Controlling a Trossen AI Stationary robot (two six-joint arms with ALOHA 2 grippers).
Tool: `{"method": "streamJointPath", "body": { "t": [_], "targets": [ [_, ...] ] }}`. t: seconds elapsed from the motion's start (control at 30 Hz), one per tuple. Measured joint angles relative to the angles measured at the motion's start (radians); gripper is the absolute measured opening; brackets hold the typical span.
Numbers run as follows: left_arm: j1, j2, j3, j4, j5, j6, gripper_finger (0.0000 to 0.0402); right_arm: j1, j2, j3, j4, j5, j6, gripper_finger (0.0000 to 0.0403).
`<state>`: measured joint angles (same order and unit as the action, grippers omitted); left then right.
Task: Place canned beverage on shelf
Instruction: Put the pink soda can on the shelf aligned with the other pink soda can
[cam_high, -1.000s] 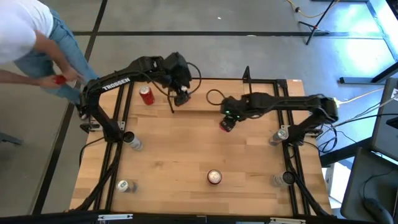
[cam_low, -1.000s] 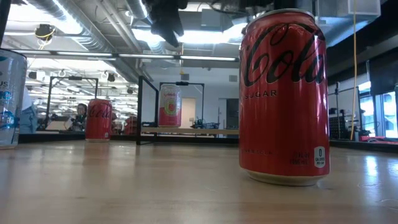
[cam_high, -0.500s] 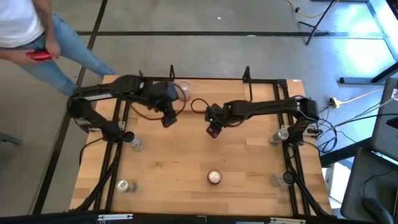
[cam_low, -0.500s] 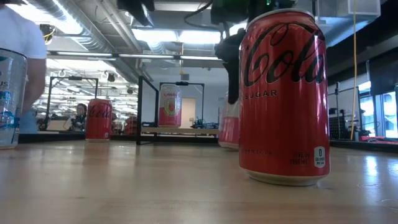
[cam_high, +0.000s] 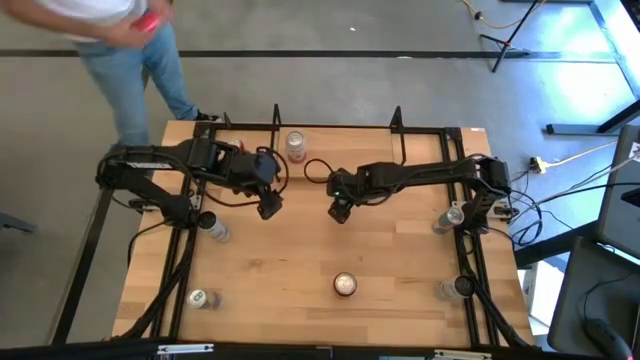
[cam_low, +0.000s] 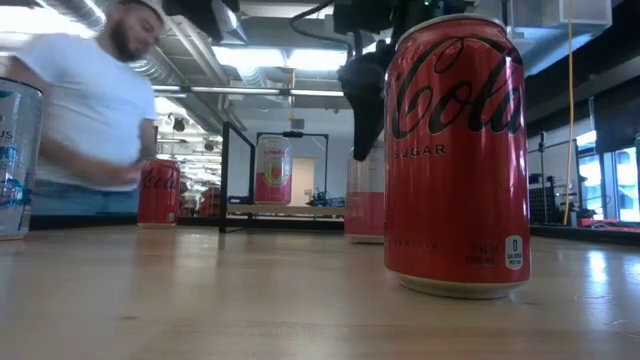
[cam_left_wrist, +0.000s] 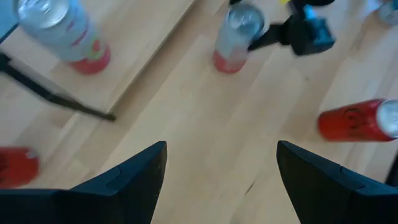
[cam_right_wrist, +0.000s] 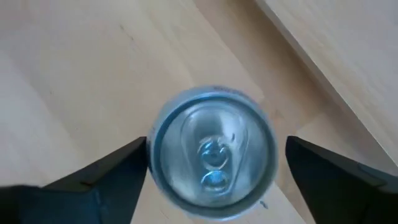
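Note:
A pink-and-white can (cam_high: 295, 143) stands upright on the shelf (cam_high: 360, 140), a low light-wood board at the table's far side; it also shows in the low view (cam_low: 273, 170). My right gripper (cam_high: 340, 208) is in front of the shelf, opening around a silver-topped can with a red base (cam_right_wrist: 213, 162), also seen in the low view (cam_low: 365, 200). My left gripper (cam_high: 268, 207) is open and empty over the table, left of that can. A red can (cam_low: 158, 190) stands left of the shelf, hidden under my left arm in the high view. My right gripper has one finger on each side of the can's upper wall (cam_right_wrist: 154, 163), just below the rim. The fingers (cam_right_wrist: 118, 174) come from above and point down. The can stands upright; whether its base rests on the table or hangs just above it cannot be told.
A big red cola can (cam_high: 344, 285) stands near the table's front middle. Other cans stand at the left (cam_high: 215, 228), (cam_high: 198, 298) and right (cam_high: 447, 218). A person (cam_high: 130, 40) stands beyond the far left corner. A cable loop (cam_high: 318, 165) sticks out from my right arm.
My left gripper has drawn back from the shelf toward the table's near edge and a little left, leaving the pink-and-white can standing. My right gripper has carried its can toward the table's left, into the low view. The person has walked behind the table's far left corner.

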<state>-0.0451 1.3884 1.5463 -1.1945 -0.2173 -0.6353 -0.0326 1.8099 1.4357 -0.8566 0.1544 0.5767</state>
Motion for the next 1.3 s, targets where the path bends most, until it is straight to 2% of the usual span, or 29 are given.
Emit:
{"method": "streamJointPath", "body": {
  "t": [0.17,0.4,0.63,0.83,1.0,1.3],
  "targets": [
    [-0.012,0.000,0.000,0.076,-0.011,0.006,0.0290,0.000,-0.064,0.000,-0.010,-0.016,-0.007,0.0389],
    [-0.025,0.014,-0.026,0.190,-0.118,-0.009,0.0290,0.001,-0.262,0.000,-0.126,0.040,-0.043,0.0392],
    [-0.022,0.074,-0.147,0.507,-0.110,-0.036,0.0290,0.001,-0.482,-0.044,-0.251,0.100,-0.024,0.0386],
    [-0.014,0.139,-0.159,0.663,-0.080,0.007,0.0290,0.056,-0.629,-0.161,-0.243,0.150,0.054,0.0386],
    [0.021,0.177,-0.158,0.682,-0.108,0.028,0.0299,0.127,-0.687,-0.253,-0.246,0.197,0.163,0.0386],
    [0.066,0.252,-0.158,0.749,-0.107,0.034,0.0368,0.192,-0.694,-0.321,-0.246,0.220,0.253,0.0386]
  ]
}}
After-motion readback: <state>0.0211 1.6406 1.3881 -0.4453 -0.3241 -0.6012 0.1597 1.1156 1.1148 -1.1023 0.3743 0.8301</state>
